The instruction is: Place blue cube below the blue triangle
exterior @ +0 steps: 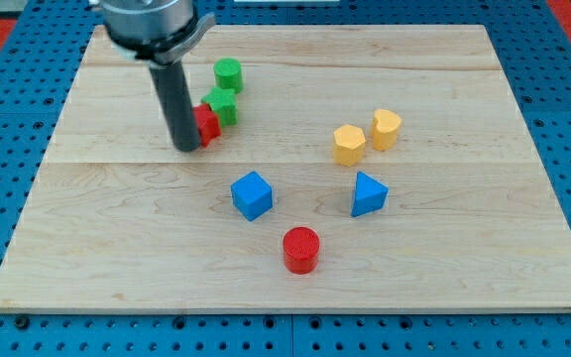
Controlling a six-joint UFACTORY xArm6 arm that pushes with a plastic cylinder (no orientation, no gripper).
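The blue cube (252, 194) lies near the board's middle. The blue triangle (368, 194) lies to its right, level with it. My tip (186, 147) stands up and to the left of the blue cube, well apart from it, and touches or nearly touches the left side of a red block (206, 124) that the rod partly hides.
A green star-like block (222, 105) sits against the red block, with a green cylinder (228, 74) above it. A yellow hexagon (348, 145) and a yellow heart-like block (386, 129) lie above the triangle. A red cylinder (300, 249) lies below, between cube and triangle. The wooden board (117, 248) ends near the view's bottom.
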